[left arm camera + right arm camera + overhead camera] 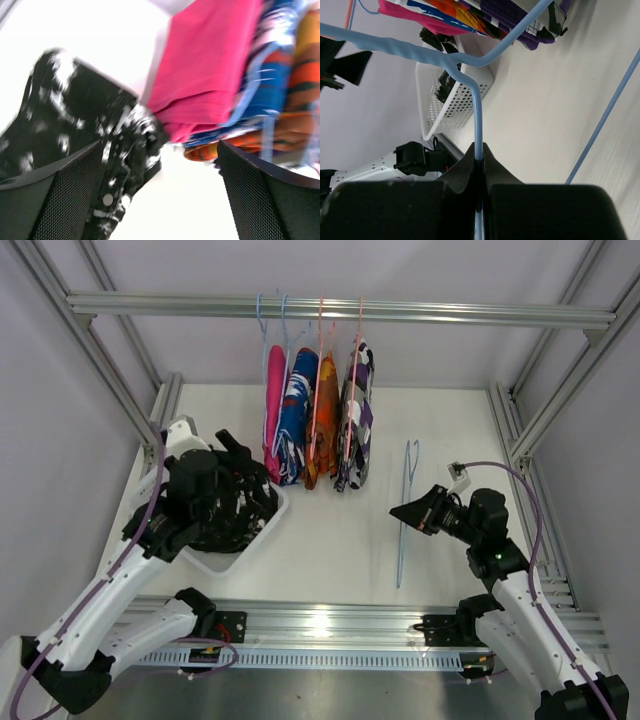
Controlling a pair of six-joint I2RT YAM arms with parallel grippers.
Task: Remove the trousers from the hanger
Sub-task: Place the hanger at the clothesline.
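Nearest, lower right of the overhead view: right gripper (479,152) clamped shut on the wire of one empty blue hanger (478,120). The hanger is held above the table (330,540) with its long axis running near to far.

Lower left of that view: left gripper (160,150) spread fully wide, holding nothing, above the white perforated basket (215,562). The black speckled trousers (65,115) lie crumpled just below its left finger, judged to be in the basket and off their hanger.

Beyond, top centre: four pairs hang side by side from the rail (340,308), each folded over its own wire hanger with the long axis vertical. Left to right:
- pink trousers (273,410)
- blue-white-red patterned trousers (296,415)
- orange trousers (325,420)
- purple-white patterned trousers (355,420)

Governing relation: the row lies ahead of the left gripper and slightly to the right in frame. The pink pair is closest, filling the upper centre of the left wrist view. The left arm is the nearer and is free. The right arm is well apart from the row and occupied.

Count:
- Trousers: five, one off and four hung
- Hangers: five, four loaded and one bare
- Basket: one
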